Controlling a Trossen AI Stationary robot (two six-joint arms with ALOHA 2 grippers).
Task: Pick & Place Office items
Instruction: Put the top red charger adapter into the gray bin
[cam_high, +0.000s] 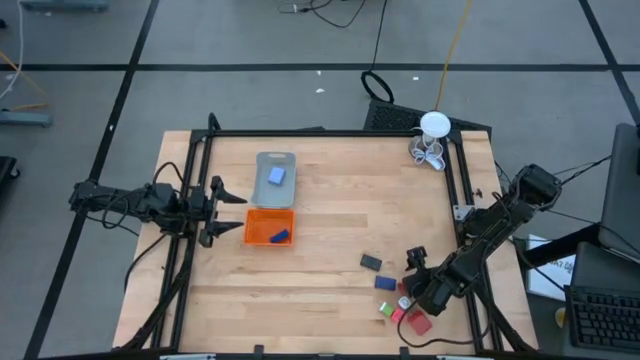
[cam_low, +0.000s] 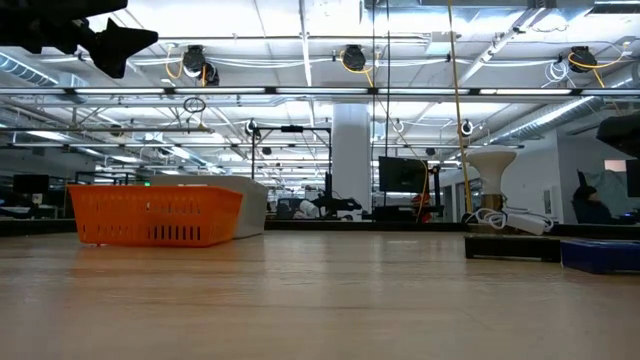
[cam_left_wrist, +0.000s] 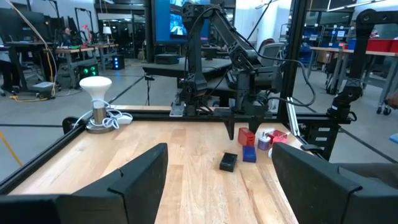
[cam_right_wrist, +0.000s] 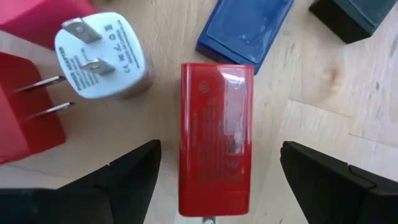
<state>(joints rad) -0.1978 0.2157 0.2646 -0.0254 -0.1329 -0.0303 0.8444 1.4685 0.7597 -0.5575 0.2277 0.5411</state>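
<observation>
Several small office items lie flat on the table near its near right corner: a black block (cam_high: 371, 263), a blue block (cam_high: 385, 283), green (cam_high: 384, 309) and pink-red pieces (cam_high: 416, 322). My right gripper (cam_high: 410, 292) hangs open over this cluster. In the right wrist view its fingers (cam_right_wrist: 127, 174) stand on either side of a red block (cam_right_wrist: 216, 143) without touching it, beside a white plug adapter (cam_right_wrist: 102, 59), a blue block (cam_right_wrist: 245, 31) and a red plug (cam_right_wrist: 25, 112). My left gripper (cam_high: 238, 212) waits open beside the orange tray (cam_high: 252, 228).
A grey tray (cam_high: 262, 172) holds a blue piece (cam_high: 277, 176), and the orange tray holds another blue piece (cam_high: 280, 237). A white round thing with wire loops (cam_high: 433, 140) stands at the far right corner. Black frame rails run along the table's edges (cam_high: 320, 133). Bare wood lies mid-table.
</observation>
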